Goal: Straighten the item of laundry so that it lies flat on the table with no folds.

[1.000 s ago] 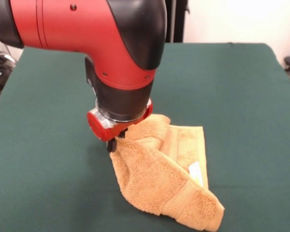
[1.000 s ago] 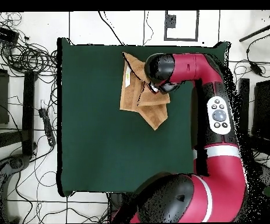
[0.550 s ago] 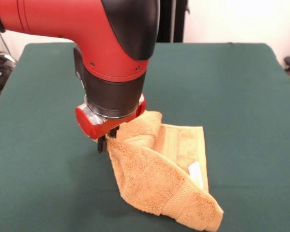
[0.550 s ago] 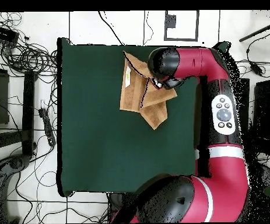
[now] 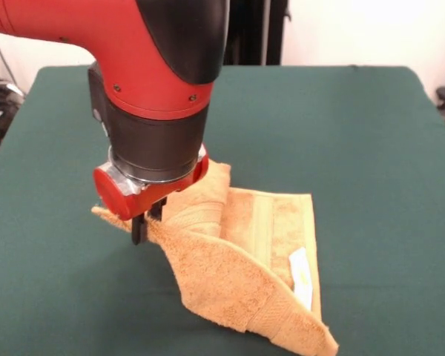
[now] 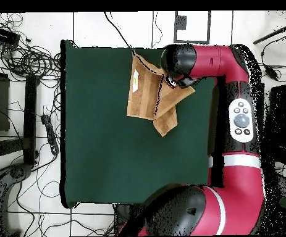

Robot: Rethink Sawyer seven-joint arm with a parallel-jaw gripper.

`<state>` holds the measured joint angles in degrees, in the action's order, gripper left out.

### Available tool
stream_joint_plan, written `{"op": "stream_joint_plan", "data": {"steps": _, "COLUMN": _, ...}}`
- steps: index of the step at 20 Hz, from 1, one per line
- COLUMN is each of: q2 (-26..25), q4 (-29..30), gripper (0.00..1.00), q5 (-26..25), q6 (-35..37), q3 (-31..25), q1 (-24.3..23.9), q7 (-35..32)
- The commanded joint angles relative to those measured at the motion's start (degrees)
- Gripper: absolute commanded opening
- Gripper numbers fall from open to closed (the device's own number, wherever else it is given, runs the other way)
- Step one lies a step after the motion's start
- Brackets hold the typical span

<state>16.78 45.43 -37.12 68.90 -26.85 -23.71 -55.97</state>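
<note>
A golden-orange towel lies folded over itself on the green table, with a white care tag on its right part. My gripper is shut on a corner of the towel at its left side and holds that corner lifted, so a fold rises from the table up to the fingers. A small tip of cloth sticks out left of the gripper. In the overhead view the towel lies near the table's far edge, and the gripper is at its right side under the arm's wrist.
The red and black arm runs along the table's right side in the overhead view. Cables and stands lie on the floor left of the table.
The gripper has moved left in the front view, pulling the held towel corner with it. The fold has stretched out and the towel spreads wider.
</note>
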Motion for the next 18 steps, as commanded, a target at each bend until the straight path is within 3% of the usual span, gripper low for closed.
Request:
{"op": "stream_joint_plan", "data": {"steps": 1, "q2": -5.21, "q4": -3.17, "gripper": 0.0, "q5": -0.48, "q6": 4.78, "q3": -6.36, "q1": 2.33, "q7": 21.82}}
{"op": "stream_joint_plan", "data": {"steps": 11, "q2": -7.86, "q4": -7.9, "gripper": 0.0, "q5": -0.29, "q6": 4.81, "q3": -6.15, "q1": 3.35, "q7": 23.91}}
{"op": "stream_joint_plan", "data": {"steps": 18, "q2": -6.87, "q4": -6.23, "gripper": 0.0, "q5": 0.17, "q6": 3.83, "q3": -5.55, "q1": 2.95, "q7": 25.93}}
